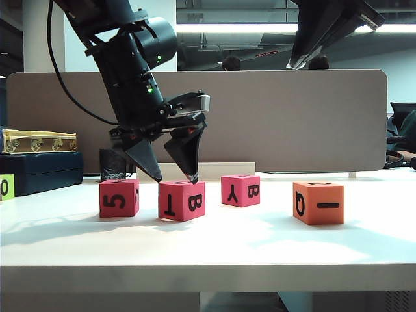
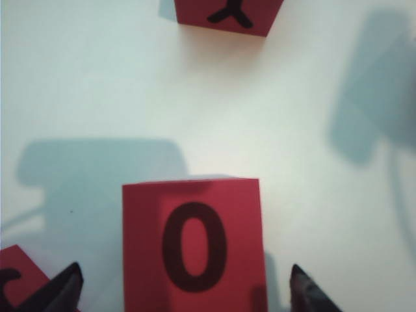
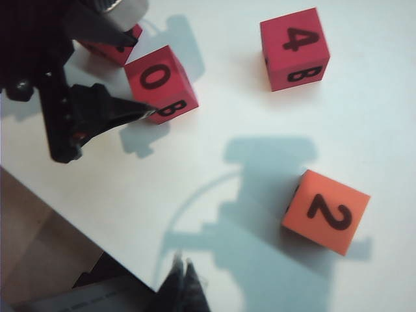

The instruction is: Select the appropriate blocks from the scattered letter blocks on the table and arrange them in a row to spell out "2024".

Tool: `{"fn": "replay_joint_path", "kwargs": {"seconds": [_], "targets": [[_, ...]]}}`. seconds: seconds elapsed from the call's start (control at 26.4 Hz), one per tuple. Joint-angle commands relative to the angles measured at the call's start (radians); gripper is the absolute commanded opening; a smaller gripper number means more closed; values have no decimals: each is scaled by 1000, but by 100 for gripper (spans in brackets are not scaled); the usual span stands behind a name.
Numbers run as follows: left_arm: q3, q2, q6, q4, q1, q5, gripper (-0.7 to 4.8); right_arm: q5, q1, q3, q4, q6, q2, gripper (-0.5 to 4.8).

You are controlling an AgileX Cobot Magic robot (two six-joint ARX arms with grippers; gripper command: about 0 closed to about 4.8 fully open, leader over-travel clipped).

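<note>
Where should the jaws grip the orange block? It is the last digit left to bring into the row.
From above, on two opposite side faces of the orange block. It sits flat on the table, 2 up, with bare space all round. The right gripper is shut and must open first.

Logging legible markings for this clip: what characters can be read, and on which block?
"5": leftmost pink block, front.
"0" top, "B", "T" sides: pink block between the open left gripper fingers.
"4" top, "B", "Y" sides: pink block.
"2" top, "Q", "–" sides: orange block.
"0": lime-green cube.
</note>
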Motion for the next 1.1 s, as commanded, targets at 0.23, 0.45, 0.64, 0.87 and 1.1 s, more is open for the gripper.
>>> {"fn": "replay_joint_path", "kwargs": {"seconds": [0.23, 0.45, 0.64, 0.87, 1.1], "targets": [[4, 51, -32, 51, -40, 2, 394, -16, 0, 6, -14, -2, -3, -5], [4, 66, -92, 110, -49, -69, 321, -15, 0, 6, -14, -2, -3, -5], [4, 66, -143, 155, -49, -129, 314, -15, 0, 6, -14, -3, -3, -5], [5, 66, -166, 196, -49, -180, 213, -13, 0, 6, -14, -3, -3, -5], [5, 66, -168, 213, -48, -209, 213, -13, 0, 6, -11, -3, -3, -5]]}}
